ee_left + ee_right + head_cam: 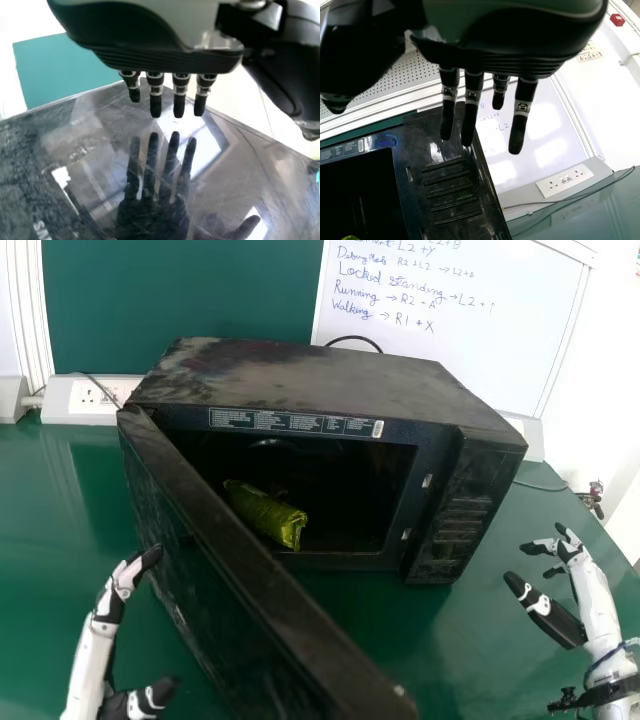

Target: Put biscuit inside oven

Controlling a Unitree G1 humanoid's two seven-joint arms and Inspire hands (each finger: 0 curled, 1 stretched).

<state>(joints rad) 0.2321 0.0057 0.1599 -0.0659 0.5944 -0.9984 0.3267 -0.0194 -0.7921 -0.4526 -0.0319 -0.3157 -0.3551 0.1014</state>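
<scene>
The green biscuit packet (265, 513) lies inside the black oven (330, 380), near the front of its cavity. The oven door (250, 570) stands open toward the robot. My left hand (107, 620) is beside the door's outer face, fingers straight; in the left wrist view the left hand (155, 95) has its fingers above the glossy door, which mirrors them. To the right of the oven is my right hand (565, 590), fingers relaxed and empty. The right wrist view has the right hand (470, 110) with the oven's control panel (451, 190) beyond.
The oven rests on a green table (60, 520). Behind it are a whiteboard (450, 340) with writing and a wall socket strip (90, 397). A thin cable (540, 486) runs along the table at the oven's right. The open door reaches toward the table's near side.
</scene>
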